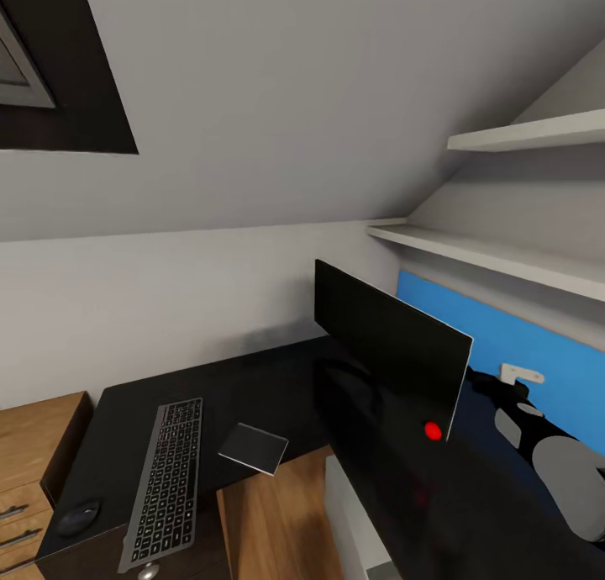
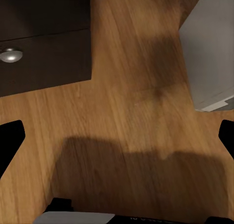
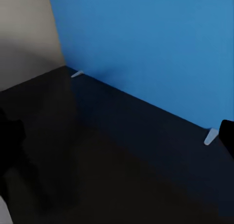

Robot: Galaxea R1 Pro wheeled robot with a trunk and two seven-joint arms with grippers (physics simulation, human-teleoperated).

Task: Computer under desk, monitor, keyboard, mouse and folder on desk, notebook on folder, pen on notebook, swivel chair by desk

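1. At about 8 o'clock in the head view the mouse (image 1: 78, 517) sits on the desk (image 1: 252, 378), just beside the near end of the keyboard (image 1: 165, 481), which runs from 7 o'clock up toward the centre. Both look settled to me.
2. Just right of the keyboard lies a small flat grey pad (image 1: 254, 448), near the inner edge of the desk; I cannot tell what it is.
3. Your left gripper (image 2: 117, 136) hangs over bare wood floor (image 2: 141, 151), fingers wide apart and holding nothing. The black drawer unit (image 2: 44, 44) with its silver knob (image 2: 10, 54) lies ahead of it, and a pale grey box (image 2: 209, 48), probably the computer, stands on the other side.
4. The monitor (image 1: 391, 349) stands upright on the desk at centre, angled, its red dot (image 1: 433, 430) at the lower corner.
5. At 4 o'clock your right arm (image 1: 546, 458) reaches over the desk behind the monitor toward a blue panel (image 1: 521, 345). In the right wrist view the right gripper (image 3: 117, 146) hovers above bare desktop, fingers spread, empty.
6. I judge the keyboard, mouse and monitor steps done; the folder step comes next. Folder, pen and swivel chair are not before you here, so pull the right arm clear of the monitor and turn to find the chair.
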